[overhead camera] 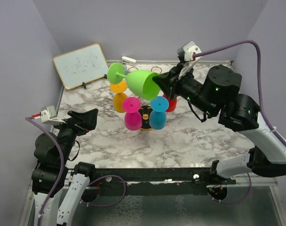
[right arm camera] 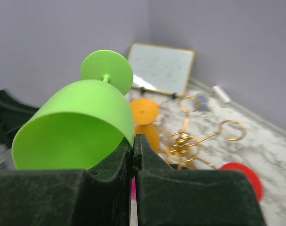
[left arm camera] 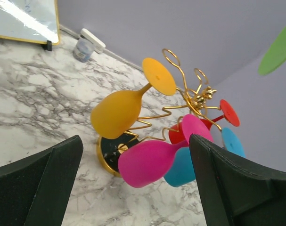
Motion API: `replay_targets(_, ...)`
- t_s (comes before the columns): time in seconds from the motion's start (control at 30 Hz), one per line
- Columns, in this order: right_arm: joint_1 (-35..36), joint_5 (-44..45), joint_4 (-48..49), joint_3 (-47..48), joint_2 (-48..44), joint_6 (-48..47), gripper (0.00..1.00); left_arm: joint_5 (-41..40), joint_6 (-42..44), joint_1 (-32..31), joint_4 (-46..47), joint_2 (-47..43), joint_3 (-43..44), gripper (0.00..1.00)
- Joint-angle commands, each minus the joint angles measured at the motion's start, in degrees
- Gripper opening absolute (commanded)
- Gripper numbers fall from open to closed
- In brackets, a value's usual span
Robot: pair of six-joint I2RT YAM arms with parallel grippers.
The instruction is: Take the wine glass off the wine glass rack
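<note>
My right gripper (overhead camera: 158, 84) is shut on the rim of a green wine glass (overhead camera: 142, 84), holding it tilted in the air above the gold wine glass rack (overhead camera: 145, 114), its foot pointing toward the back left. In the right wrist view the pinched rim of the green glass (right arm camera: 77, 122) sits at the closed right gripper (right arm camera: 134, 146), with the rack's gold arms (right arm camera: 183, 143) below. My left gripper (overhead camera: 88, 117) stands open and empty, low at the left, facing the rack (left arm camera: 194, 101). The green glass's foot (left arm camera: 279, 49) shows at the top right of the left wrist view.
Orange (overhead camera: 119, 101), pink (overhead camera: 132, 117), blue (overhead camera: 158, 117) and red (overhead camera: 171, 104) glasses hang upside down on the rack. A small whiteboard (overhead camera: 80, 66) leans at the back left, with an eraser (overhead camera: 128, 60) by the rear wall. Walls close in on three sides.
</note>
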Motion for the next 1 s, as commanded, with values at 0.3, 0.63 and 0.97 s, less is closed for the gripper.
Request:
replay_targets(0.3, -19.0, 20.7, 20.8, 1.9, 6.3, -22.0, 0.01, -9.7, 7.3, -0.1, 4.8, -1.8, -9.5, 0.96)
replay_targets(0.63, -61.5, -10.3, 3.4, 2.7, 20.0, 8.8, 0.01, -11.8, 13.1, -0.1, 7.1, 4.5, -13.7, 0.96)
replay_targets(0.97, -76.0, -13.2, -16.5, 1.8, 32.1, 20.2, 0.01, -11.4, 13.6, -0.1, 5.6, 7.5, -14.0, 0.95)
